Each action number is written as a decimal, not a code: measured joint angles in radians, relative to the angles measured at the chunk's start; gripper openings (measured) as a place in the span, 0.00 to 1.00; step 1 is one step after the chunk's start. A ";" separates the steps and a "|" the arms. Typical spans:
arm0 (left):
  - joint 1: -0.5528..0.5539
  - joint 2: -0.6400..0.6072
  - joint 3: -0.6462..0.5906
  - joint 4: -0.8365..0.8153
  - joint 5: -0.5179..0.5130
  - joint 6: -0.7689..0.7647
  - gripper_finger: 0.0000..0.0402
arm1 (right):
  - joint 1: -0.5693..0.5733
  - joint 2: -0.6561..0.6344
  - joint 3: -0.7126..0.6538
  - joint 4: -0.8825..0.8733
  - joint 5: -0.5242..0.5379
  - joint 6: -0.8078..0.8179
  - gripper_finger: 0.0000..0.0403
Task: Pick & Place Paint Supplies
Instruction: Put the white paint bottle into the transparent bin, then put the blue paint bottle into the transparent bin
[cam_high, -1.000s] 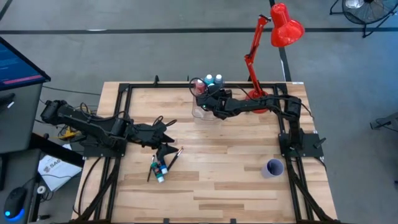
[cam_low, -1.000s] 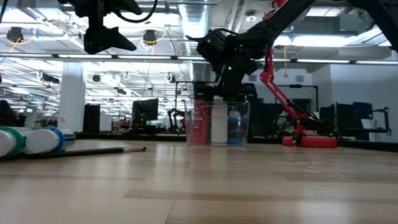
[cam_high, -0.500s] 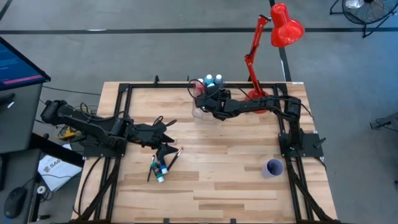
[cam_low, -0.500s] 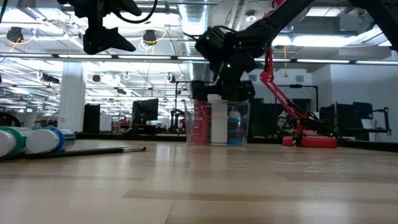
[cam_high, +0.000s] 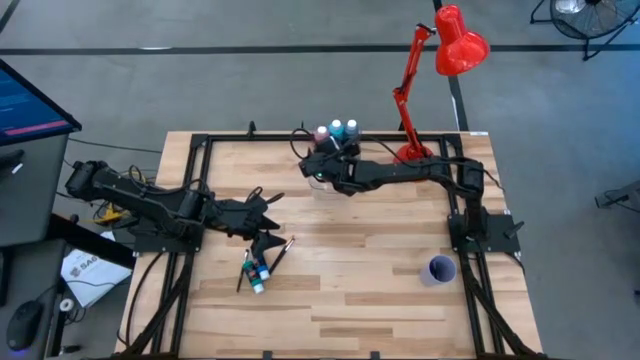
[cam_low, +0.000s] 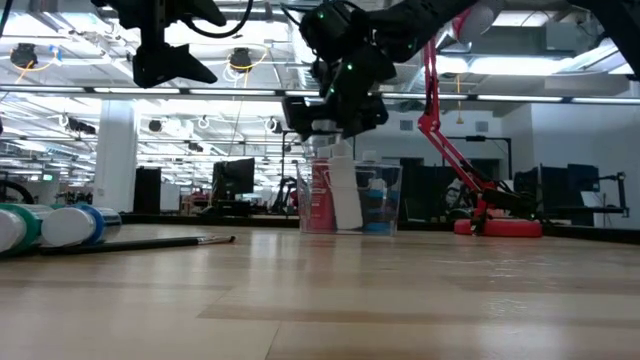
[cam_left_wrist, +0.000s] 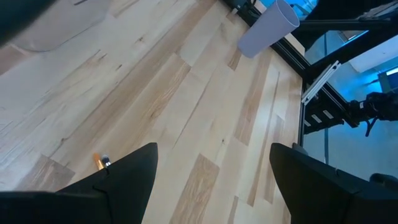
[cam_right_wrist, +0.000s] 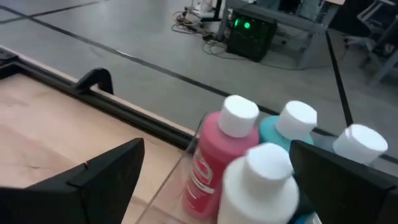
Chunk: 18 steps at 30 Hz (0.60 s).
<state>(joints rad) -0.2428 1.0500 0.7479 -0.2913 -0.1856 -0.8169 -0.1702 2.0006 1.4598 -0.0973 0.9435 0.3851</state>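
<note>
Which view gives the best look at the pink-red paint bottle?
The right wrist view: the pink-red paint bottle stands near the middle of the frame, white cap up, inside the clear box. The low view shows it through the box wall; the high view shows only its cap. The left wrist view misses it.

One camera looks straight down on the table (cam_high: 340, 290); another sits level with it, both catching the clear box (cam_low: 348, 197) by the lamp (cam_high: 425, 75).
</note>
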 joint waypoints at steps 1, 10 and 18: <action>0.000 0.000 0.000 0.000 0.000 0.000 0.76 | 0.002 0.000 0.007 -0.008 0.000 -0.003 0.98; 0.000 0.000 0.000 -0.002 0.000 0.000 0.76 | 0.006 0.000 0.018 -0.033 0.003 -0.002 0.98; 0.000 0.000 0.000 -0.001 0.000 -0.002 0.76 | 0.024 -0.077 0.019 -0.041 0.003 -0.002 0.98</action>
<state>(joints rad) -0.2428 1.0500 0.7479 -0.2924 -0.1854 -0.8185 -0.1463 1.9239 1.4788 -0.1383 0.9463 0.3832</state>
